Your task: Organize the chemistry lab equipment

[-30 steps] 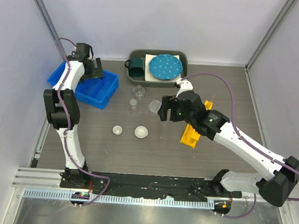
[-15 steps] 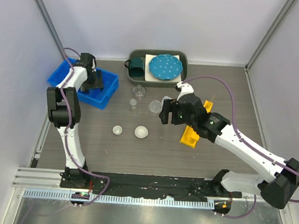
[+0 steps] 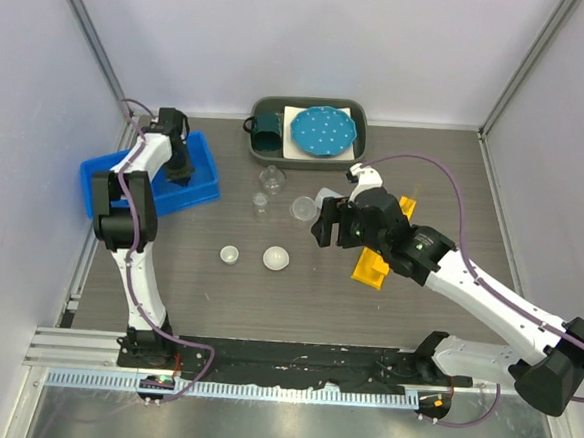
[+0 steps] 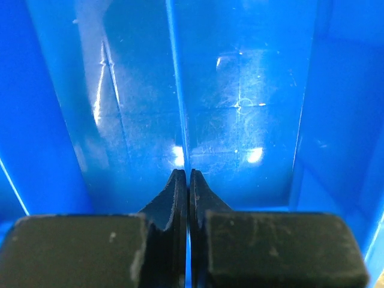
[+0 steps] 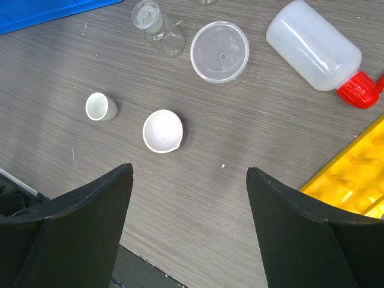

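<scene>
The left gripper (image 4: 184, 174) reaches into the blue bin (image 3: 124, 182) at the table's (image 3: 296, 300) left edge, near the far-left corner. Its jaws are pressed together, apparently on a thin rib running down the bin's floor. The right gripper (image 5: 189, 174) hangs over the middle of the table with its jaws spread wide and holding nothing.

The lab equipment lies loose on the table, none of it visible in the bin. Two small round dishes (image 5: 162, 130) sit just ahead of the open fingers, with the funnel (image 5: 219, 51) and the small clear flask (image 5: 159, 27) beyond them. The white squeeze bottle (image 5: 312, 45) lies on its side beside the yellow test-tube rack (image 5: 354, 174), toward the right edge.

The hazards look plain enough. A pinch on so slim a rib could slip, or tug the light bin askew toward the table's left edge. On the right, the dishes are smooth and shallow, so a closing jaw set slightly off-centre would likely skid one away or flip it. The bottle on its side could roll if nudged, and the glass flask nearby would not forgive a knock.
</scene>
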`<state>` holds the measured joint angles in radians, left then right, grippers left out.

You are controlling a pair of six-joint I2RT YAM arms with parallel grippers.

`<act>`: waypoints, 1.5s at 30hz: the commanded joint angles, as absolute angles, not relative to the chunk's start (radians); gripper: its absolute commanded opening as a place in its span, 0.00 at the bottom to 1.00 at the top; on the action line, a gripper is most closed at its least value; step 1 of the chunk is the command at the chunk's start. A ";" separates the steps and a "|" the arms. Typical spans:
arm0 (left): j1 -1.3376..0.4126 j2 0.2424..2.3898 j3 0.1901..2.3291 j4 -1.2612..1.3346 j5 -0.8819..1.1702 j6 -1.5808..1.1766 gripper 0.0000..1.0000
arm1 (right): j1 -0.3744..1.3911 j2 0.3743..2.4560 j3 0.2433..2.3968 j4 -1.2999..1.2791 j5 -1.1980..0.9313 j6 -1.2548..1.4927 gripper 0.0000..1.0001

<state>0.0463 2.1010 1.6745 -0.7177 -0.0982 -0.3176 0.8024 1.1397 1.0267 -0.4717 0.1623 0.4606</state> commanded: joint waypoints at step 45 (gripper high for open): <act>-0.206 1.542 1.159 -0.508 -0.319 -1.198 0.56 | 0.821 1.031 0.893 -0.445 0.176 0.488 0.81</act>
<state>-0.2012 1.5993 1.0729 -0.5354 -0.2684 -1.2369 0.8127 1.0641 0.8917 -0.4496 0.1524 0.4774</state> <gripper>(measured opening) 0.496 0.815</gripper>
